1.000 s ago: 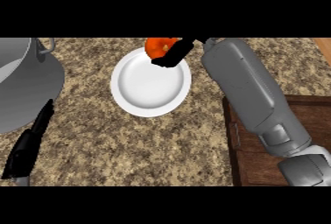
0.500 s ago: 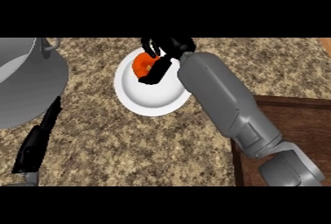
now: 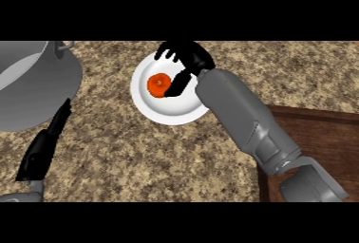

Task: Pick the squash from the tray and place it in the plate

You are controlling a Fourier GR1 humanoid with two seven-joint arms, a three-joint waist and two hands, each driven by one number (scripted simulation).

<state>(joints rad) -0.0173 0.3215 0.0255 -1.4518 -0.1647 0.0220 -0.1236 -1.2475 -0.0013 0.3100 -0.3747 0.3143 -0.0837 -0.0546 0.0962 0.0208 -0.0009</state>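
Squash (image 3: 158, 85) lies in the plate (image 3: 170, 112); right hand (image 3: 185, 58) spread beside it.

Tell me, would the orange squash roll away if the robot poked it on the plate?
Probably a bit: the squash looks round and smooth, so a poke could roll it. It lies inside the plate, whose rim might stop it. It looks small beside the plate, so it is likely light.

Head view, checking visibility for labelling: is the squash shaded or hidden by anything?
Head view: the squash shows bright orange against the white plate, evenly lit, with no glare; part of the black right hand overlaps its right edge.
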